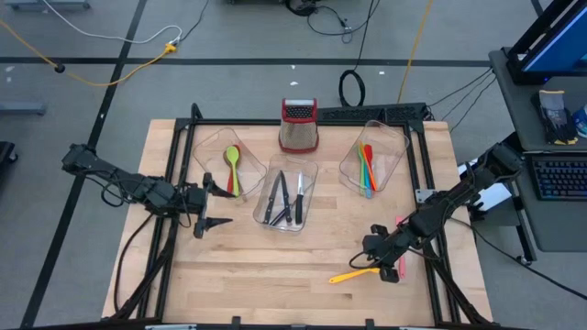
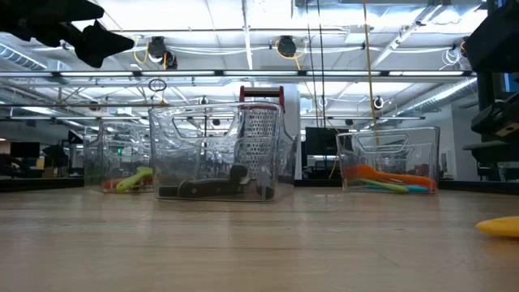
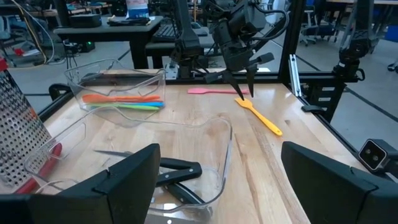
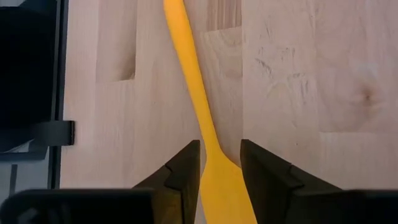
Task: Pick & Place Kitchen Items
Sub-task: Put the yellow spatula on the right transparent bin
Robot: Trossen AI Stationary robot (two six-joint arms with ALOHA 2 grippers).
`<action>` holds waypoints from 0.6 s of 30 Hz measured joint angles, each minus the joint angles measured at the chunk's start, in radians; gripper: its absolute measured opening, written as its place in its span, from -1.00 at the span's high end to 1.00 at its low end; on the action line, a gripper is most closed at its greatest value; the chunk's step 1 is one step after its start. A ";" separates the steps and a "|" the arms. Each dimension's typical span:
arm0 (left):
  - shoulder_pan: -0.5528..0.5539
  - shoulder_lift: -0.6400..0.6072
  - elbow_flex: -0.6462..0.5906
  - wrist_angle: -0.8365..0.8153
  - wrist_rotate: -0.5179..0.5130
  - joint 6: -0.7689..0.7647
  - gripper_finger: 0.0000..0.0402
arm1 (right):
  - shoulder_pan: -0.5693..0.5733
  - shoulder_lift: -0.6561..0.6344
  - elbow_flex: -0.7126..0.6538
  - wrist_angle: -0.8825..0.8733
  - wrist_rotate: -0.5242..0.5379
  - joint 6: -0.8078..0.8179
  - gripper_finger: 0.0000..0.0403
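Note:
A yellow spatula [image 1: 353, 273] lies on the wooden table near its front right; it also shows in the low view [image 2: 499, 225]. My right gripper [image 1: 381, 264] is down over it, fingers part open over its neck. A pink utensil [image 1: 401, 249] lies just beside that gripper, on the side toward the table's right edge. My left gripper [image 1: 218, 203] is open and empty, held above the table between the left tub [image 1: 213, 147] and the middle tub [image 1: 312, 174]. Green and red spoons [image 1: 233, 170] lie in the left tub, and black-handled knives [image 1: 284, 200] lie in the middle tub. My right gripper does not yet hold the yellow spatula; its two fingers are part open over the neck [image 4: 214, 152], where the handle widens into the blade. The fingers come from above, pointing down, across the spatula. The spatula lies flat on the table, its handle [image 4: 183, 56] stretching away from the fingers.
A third clear tub [image 1: 396, 147] at the far right holds orange, green and blue utensils [image 1: 367, 167]. A steel box grater with a red top [image 1: 298, 126] stands at the far middle. Bare wood lies along the front edge and at the left.

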 joint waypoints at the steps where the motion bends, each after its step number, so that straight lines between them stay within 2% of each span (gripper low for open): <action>1: 0.000 0.000 0.000 0.000 0.000 0.000 -0.69 | 0.000 0.000 0.000 0.000 0.002 0.001 0.46; 6: 0.000 0.000 0.000 0.000 0.000 -0.005 -0.69 | 0.000 0.000 0.000 0.000 0.080 0.061 0.41; 9: 0.000 0.000 0.000 0.000 0.001 -0.007 -0.69 | -0.001 0.000 0.000 -0.003 0.082 0.067 0.32; 18: 0.000 0.000 0.000 0.000 0.002 -0.010 -0.69 | 0.000 0.000 0.000 -0.092 0.081 0.093 -0.18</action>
